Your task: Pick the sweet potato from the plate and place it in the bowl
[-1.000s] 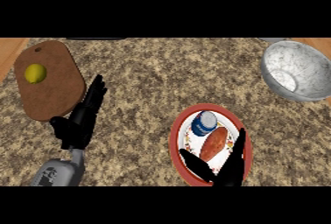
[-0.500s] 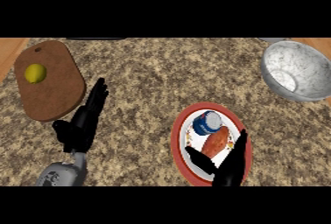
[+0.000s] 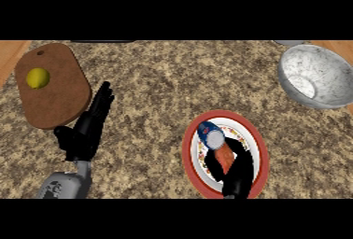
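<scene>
- Low on the right side of the speckled counter sits a round plate with a red rim and a white, patterned centre.
- On that plate lies the orange sweet potato, only partly showing — the right hand covers much of it.
- Black fingers and thumb of the right hand curl round the sweet potato from both sides, the thumb on its left and the fingers on its right, so the hand is closed about it.
- Whether the sweet potato is lifted off the plate or resting on it cannot be told from this steep view.
- Just above the sweet potato, on the same plate, a blue and white can lies tilted, its pale end touching or very nearly touching the sweet potato's upper end.
- At the upper right of the counter stands the metal bowl, grey and mottled inside, well apart from the plate and holding nothing that shows.
- On the left side the left hand shows with its grey forearm coming in from the lower edge; its fingers are straight and pressed together, pointing up the counter — it holds nothing.
- Its fingertips reach just beside the right edge of a brown wooden cutting board at the upper left.
- A yellow lemon rests on the board's left part.
</scene>
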`<state>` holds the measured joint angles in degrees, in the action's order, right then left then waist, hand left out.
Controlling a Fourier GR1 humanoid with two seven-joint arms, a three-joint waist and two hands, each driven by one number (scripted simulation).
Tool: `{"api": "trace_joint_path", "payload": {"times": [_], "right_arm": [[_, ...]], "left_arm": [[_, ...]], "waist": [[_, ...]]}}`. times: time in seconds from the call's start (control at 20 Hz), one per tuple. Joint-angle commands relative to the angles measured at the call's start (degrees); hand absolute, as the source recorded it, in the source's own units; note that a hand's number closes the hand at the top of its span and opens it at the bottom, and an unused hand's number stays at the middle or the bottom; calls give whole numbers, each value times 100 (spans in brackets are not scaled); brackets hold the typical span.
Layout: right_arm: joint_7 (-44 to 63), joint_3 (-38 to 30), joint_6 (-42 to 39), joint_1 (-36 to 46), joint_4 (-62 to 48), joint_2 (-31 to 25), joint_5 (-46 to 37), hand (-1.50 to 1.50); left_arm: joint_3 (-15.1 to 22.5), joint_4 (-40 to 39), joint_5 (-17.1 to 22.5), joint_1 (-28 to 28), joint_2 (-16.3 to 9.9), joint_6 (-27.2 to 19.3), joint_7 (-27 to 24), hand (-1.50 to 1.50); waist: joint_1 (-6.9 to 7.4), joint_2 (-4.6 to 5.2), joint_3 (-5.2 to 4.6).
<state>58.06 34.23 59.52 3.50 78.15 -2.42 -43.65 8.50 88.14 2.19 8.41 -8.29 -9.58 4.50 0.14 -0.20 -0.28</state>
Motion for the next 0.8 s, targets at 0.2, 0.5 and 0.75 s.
{"api": "trace_joint_path", "payload": {"times": [0.2, 0.5, 0.75], "right_arm": [[-228, 412, 351, 957, -1036, 233, 434, 150], [-1634, 666, -1875, 1497, 595, -973, 1813, 150], [-3556, 292, -2409, 1562, 961, -1708, 3002, 150]], "left_arm": [[-188, 163, -39, -121, -108, 203, 17, 0], [-98, -210, -41, 111, 68, 227, -98, 0], [-148, -126, -80, 97, 97, 129, -116, 0]], "waist": [[49, 26, 31], [156, 68, 47], [99, 72, 52]]}}
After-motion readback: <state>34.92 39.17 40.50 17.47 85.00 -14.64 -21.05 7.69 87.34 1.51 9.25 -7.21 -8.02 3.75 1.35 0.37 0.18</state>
